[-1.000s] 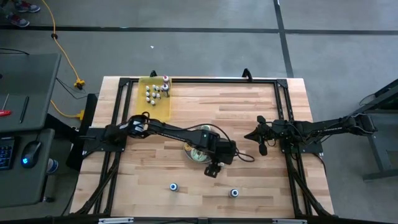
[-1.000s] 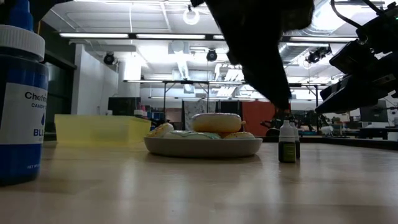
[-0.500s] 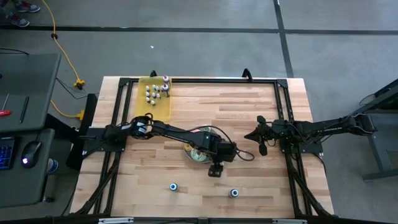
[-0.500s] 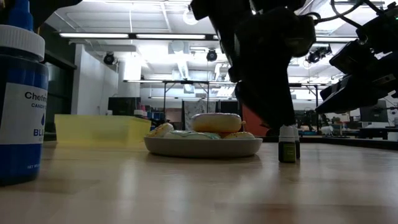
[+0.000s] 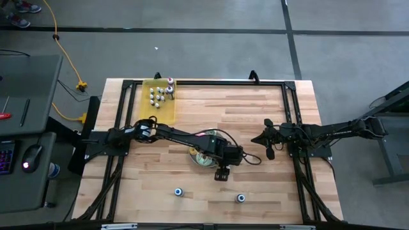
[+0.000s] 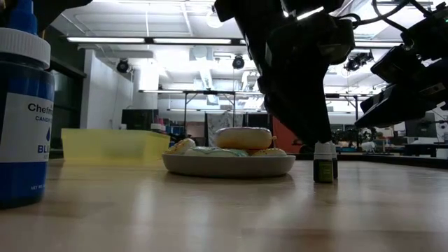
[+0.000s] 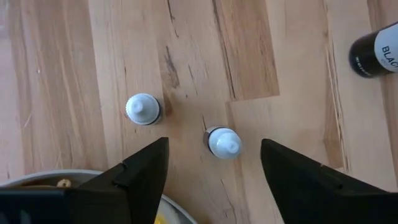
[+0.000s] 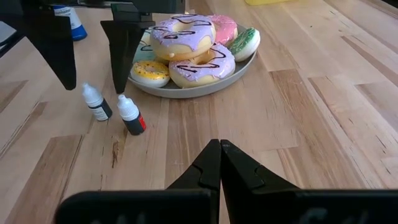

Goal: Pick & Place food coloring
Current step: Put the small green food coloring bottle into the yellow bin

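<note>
Table: I see the wooden table (image 5: 255, 115) carrying everything; the yellow tray (image 5: 160, 102) at its far left already holds a cluster of small bottles (image 5: 160, 94).
Plate of doughnuts: it sits mid-table (image 8: 193, 87), just beside the bottles I am after.
Left hand: my left hand (image 7: 214, 165) hangs over the near side of the plate with its fingers spread, one on each side of a white-capped food coloring bottle (image 7: 222, 142), not touching it yet.
Right hand: my right hand (image 8: 219, 163) waits at the right of the table, fingers pressed together.
Step in hand: I judge this as the approach to a pick, the bottle lined up between the fingers.
Next move: it calls for lowering straight and pinching the bottle without knocking its neighbour (image 7: 143, 109), which stands close by.
Other bottles: two more (image 5: 179, 191) (image 5: 241, 198) stand apart near the front edge.
Writing: a blue bottle (image 6: 21, 119) close to the low camera reads "Chefm…", "CANDY" and "BL…"; a dark bottle (image 7: 375, 51) reads "BLAC…".
</note>
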Robot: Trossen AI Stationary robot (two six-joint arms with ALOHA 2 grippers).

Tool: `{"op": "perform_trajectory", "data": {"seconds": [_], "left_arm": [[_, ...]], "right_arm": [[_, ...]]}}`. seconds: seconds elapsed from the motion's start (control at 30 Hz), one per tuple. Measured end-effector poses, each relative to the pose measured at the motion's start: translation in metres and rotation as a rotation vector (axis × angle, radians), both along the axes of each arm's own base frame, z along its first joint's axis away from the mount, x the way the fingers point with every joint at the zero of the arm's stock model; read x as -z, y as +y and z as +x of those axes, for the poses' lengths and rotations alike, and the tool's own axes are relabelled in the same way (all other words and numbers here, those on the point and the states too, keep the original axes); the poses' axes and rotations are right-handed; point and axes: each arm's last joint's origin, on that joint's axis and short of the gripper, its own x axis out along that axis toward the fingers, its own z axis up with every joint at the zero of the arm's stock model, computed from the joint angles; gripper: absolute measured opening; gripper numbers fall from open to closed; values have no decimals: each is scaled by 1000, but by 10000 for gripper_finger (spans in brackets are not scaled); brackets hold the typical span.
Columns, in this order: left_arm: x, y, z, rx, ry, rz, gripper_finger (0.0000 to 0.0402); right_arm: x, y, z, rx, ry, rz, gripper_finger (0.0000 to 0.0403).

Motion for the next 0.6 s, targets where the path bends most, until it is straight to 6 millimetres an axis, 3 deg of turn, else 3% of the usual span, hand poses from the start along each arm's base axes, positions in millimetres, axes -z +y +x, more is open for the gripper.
{"op": "perform_trajectory", "data": {"seconds": [0.3,0.6], "left_arm": [[0,0,0,1,-2,0,181],[9,-7,0,33,9,25,174]], "right_arm": [[0,0,0,0,0,0,0],[0,0,0,0,0,0,0]]}}
